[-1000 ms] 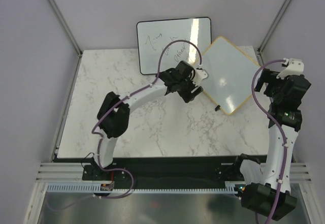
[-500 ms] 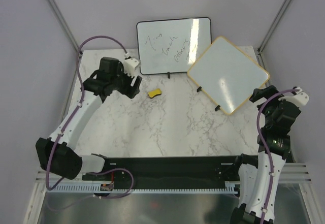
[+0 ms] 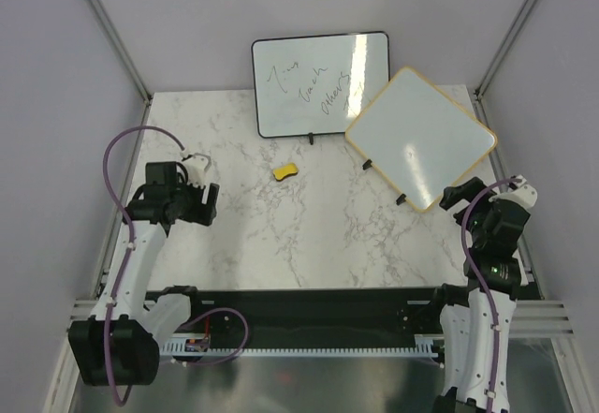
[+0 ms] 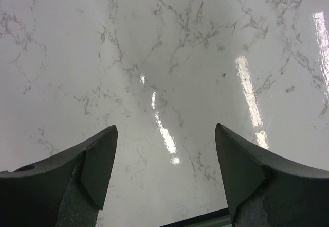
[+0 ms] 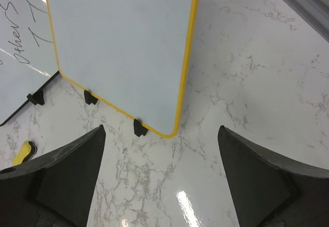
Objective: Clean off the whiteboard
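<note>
The tan-framed whiteboard [image 3: 420,139] stands tilted at the back right on small black feet; its face looks blank. It also fills the upper left of the right wrist view [image 5: 121,47]. A small yellow eraser [image 3: 285,170] lies on the marble in front of the boards, and its edge shows in the right wrist view [image 5: 23,152]. My left gripper [image 3: 208,203] is open and empty over bare marble at the left [image 4: 164,139]. My right gripper [image 3: 460,195] is open and empty, just in front of the tan board's lower corner [image 5: 159,150].
A black-framed whiteboard [image 3: 320,83] with handwriting stands at the back centre, left of the tan one. The marble table [image 3: 309,235] ends at a black rail along the near edge. Grey walls and metal posts close in the sides.
My left arm has pulled back from the boards to the near left, leaving the yellow eraser on the table. My right arm has drawn back and lowered near the right edge.
</note>
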You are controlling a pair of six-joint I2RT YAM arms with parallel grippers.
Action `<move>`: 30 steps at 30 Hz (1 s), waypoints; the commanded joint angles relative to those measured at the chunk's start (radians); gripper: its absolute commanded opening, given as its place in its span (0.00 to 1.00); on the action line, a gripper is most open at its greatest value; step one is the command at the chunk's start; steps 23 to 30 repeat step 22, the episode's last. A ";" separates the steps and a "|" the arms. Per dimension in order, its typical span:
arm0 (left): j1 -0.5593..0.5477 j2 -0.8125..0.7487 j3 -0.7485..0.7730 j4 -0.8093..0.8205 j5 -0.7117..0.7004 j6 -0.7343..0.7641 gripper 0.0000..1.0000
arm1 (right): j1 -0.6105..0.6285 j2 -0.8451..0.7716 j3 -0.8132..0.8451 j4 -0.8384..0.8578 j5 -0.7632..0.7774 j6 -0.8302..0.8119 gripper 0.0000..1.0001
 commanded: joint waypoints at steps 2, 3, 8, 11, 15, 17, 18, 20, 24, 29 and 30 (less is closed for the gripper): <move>0.004 -0.095 -0.032 0.062 -0.046 -0.010 0.84 | 0.030 0.017 -0.010 0.033 -0.019 -0.008 0.98; 0.004 -0.106 -0.038 0.067 -0.052 -0.009 0.84 | 0.038 0.018 -0.023 0.038 -0.019 -0.009 0.98; 0.006 -0.140 -0.052 0.082 -0.100 -0.019 0.84 | 0.047 0.028 -0.035 0.052 -0.034 -0.008 0.98; 0.006 -0.143 -0.052 0.081 -0.097 -0.018 0.84 | 0.048 0.032 -0.032 0.053 -0.037 -0.015 0.98; 0.004 -0.137 -0.050 0.082 -0.089 -0.018 0.84 | 0.048 0.032 -0.036 0.056 -0.039 -0.015 0.98; 0.004 -0.138 -0.052 0.082 -0.086 -0.016 0.84 | 0.048 0.032 -0.039 0.058 -0.040 -0.014 0.98; 0.004 -0.140 -0.053 0.085 -0.083 -0.015 0.84 | 0.048 0.032 -0.043 0.058 -0.042 -0.015 0.98; 0.004 -0.144 -0.079 0.111 -0.081 -0.010 0.84 | 0.048 0.032 -0.044 0.063 -0.051 -0.021 0.98; 0.006 -0.137 -0.075 0.108 -0.098 -0.010 0.84 | 0.048 0.032 -0.041 0.072 -0.066 -0.028 0.98; 0.006 -0.137 -0.075 0.108 -0.098 -0.010 0.84 | 0.048 0.032 -0.041 0.072 -0.066 -0.028 0.98; 0.006 -0.137 -0.075 0.108 -0.098 -0.010 0.84 | 0.048 0.032 -0.041 0.072 -0.066 -0.028 0.98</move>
